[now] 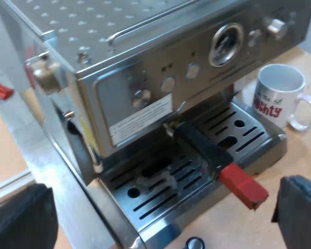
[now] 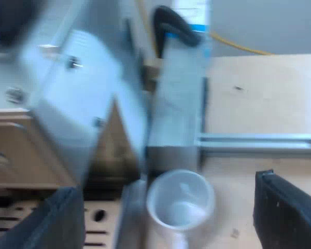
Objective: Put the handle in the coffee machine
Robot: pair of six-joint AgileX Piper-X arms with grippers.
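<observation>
The steel espresso machine [image 1: 145,78] stands close before my left gripper [image 1: 166,218]. The holder's dark handle [image 1: 199,148] juts out from under the machine's front, over the drip tray [image 1: 197,176], ending in its red tip [image 1: 243,185]. My left gripper is open, its fingers [image 1: 300,212] wide apart on either side of the tray's near edge, with nothing between them. My right gripper [image 2: 168,218] is open too, hanging over a white mug [image 2: 180,199] beside the machine's side wall [image 2: 83,114]. The white mug [image 1: 281,96] with red lettering stands next to the drip tray.
A small black round object [image 1: 195,243] lies on the wooden table by the tray's near edge. A metal rail [image 2: 259,141] runs along the tabletop past the mug. A yellow cable [image 2: 238,45] lies beyond the table.
</observation>
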